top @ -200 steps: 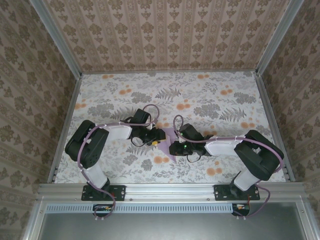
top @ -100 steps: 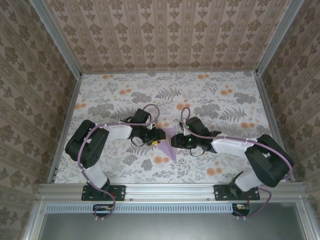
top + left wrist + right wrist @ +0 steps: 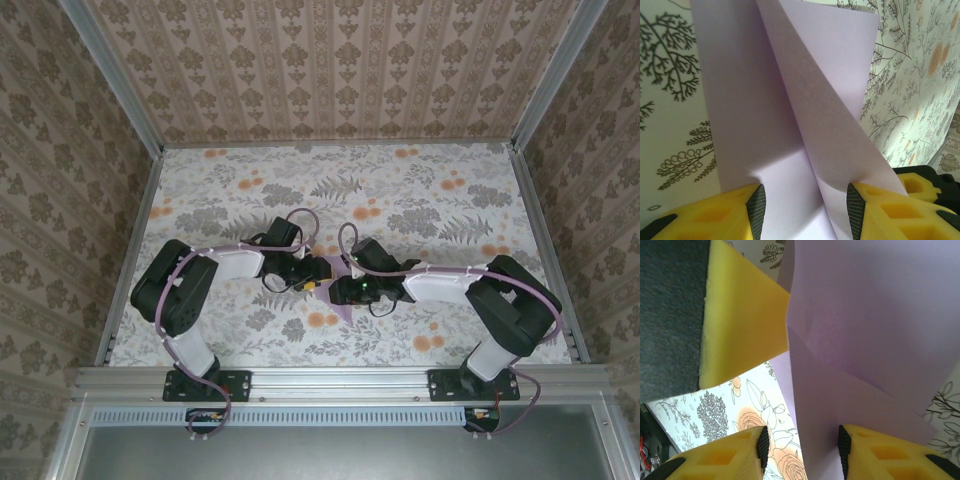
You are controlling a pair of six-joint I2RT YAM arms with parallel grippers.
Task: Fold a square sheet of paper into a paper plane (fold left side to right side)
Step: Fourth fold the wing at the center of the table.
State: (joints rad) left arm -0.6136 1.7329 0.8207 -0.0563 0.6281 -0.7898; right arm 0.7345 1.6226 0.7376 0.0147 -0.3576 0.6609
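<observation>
My right gripper [image 3: 337,291] has just swung back in towards 9 o'clock after easing outward half a second ago, and it now covers more of the paper plane [image 3: 341,309]. The left gripper [image 3: 312,283] has not shifted. I read that as the right side coming back to press or carry the flap across, so the left-to-right fold looks unfinished.

The plane lies mid-bench [image 3: 430,190], slightly towards 6 o'clock, wedged between the two grippers. Its long axis runs roughly 12 to 6, tipped a little towards 5, with the narrow point at the 6 o'clock end, towards the arm bases.

On the left wrist camera the jaws of the left gripper [image 3: 805,210] stand moderately apart over the paper [image 3: 790,100], where one flap rises along a crease. The right gripper [image 3: 802,450] is likewise parted, with lilac sheet [image 3: 865,340] running between, not pinched as far as I can tell.
</observation>
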